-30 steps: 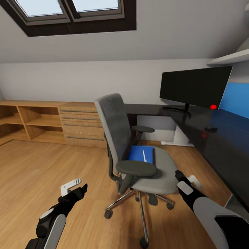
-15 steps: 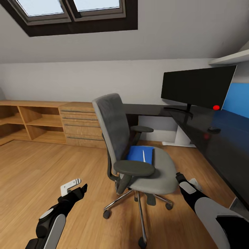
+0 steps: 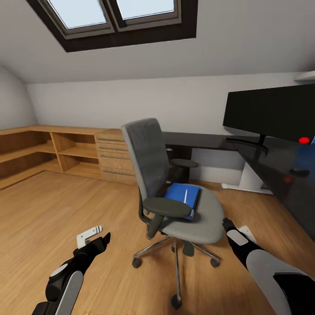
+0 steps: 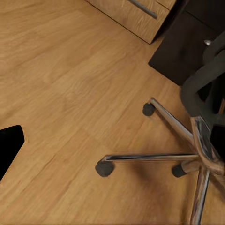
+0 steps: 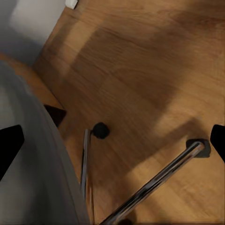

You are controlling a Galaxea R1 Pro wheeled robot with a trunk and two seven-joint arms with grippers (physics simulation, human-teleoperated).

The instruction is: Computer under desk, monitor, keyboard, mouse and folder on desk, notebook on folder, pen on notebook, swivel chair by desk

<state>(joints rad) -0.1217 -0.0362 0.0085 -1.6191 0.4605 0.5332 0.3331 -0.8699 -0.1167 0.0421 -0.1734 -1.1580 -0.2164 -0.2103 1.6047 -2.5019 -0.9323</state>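
On one grey swivel chair [image 3: 175, 183] lie one bright blue folder [image 3: 181, 199] and one white pen [image 3: 185, 196]; one black monitor [image 3: 271, 111] stands on the glossy black desk [image 3: 280, 166]. Left gripper [image 3: 94, 238] spread, grasping nothing; right gripper [image 3: 234, 232] unclear.

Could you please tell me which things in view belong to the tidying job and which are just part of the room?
Job: swivel chair, folder and pen on its seat, monitor, mouse, desk.
Room: wooden drawer chest, open shelves, skylight.

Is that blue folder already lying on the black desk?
No, the folder lies on the swivel chair seat, apart from the desk.
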